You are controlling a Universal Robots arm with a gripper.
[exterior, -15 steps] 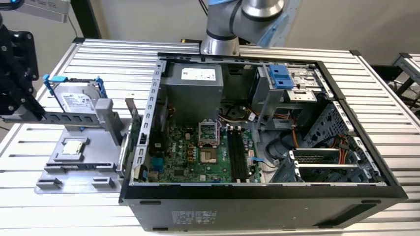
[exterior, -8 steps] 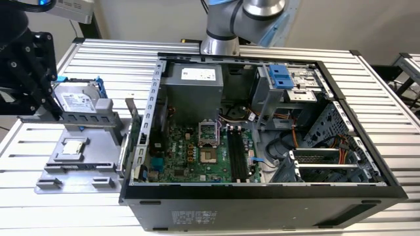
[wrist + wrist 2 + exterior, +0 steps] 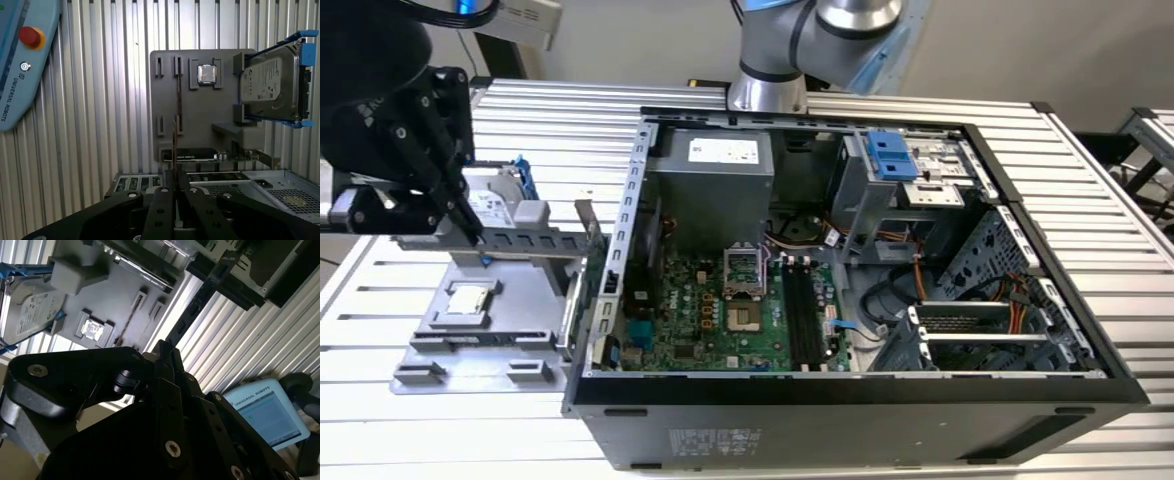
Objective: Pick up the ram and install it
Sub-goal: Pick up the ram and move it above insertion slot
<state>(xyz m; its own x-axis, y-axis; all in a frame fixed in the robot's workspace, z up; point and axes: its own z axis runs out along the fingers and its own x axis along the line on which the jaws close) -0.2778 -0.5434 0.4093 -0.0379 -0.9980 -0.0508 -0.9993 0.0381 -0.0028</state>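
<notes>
Gripper (image 3: 478, 238) hung over the tray (image 3: 480, 345) at the exterior view's left, outside the case (image 3: 854, 420), w/ some open air under the tips. Case lay open upward. Its left wall edge stood just beside the tray, betw. gripper and the long black slots (image 3: 803, 320) on the board (image 3: 700, 325). Slatted table (image 3: 1107, 190) ran bare along the case at the exterior view's right.

In the first wrist view the fingers (image 3: 162, 200) were closed nearly together on a thin strip seen edge-on, which looked to be the ram (image 3: 174, 145). It stuck out past the tips toward the tray (image 3: 200, 115). Gripper (image 3: 175, 176) sat in line w/ the tray's narrow clips. In the second wrist view the gripper (image 3: 165, 347) tips met w/ no gap to see.

Around it:
- The drive (image 3: 270, 85) w/ blue rails lay flat at the tray's side, close by the gripper in the exterior view.
- A square chip (image 3: 207, 74) sat in the tray near the drive.
- The pendant (image 3: 20, 60) lay on the table, well apart from the tray.

Hard to make out:
- In the exterior view the ram couldn't be told from the dark fingers.
- Couldn't tell if it touched the tray.
- Gripper body was cut off at that view's left edge.
</notes>
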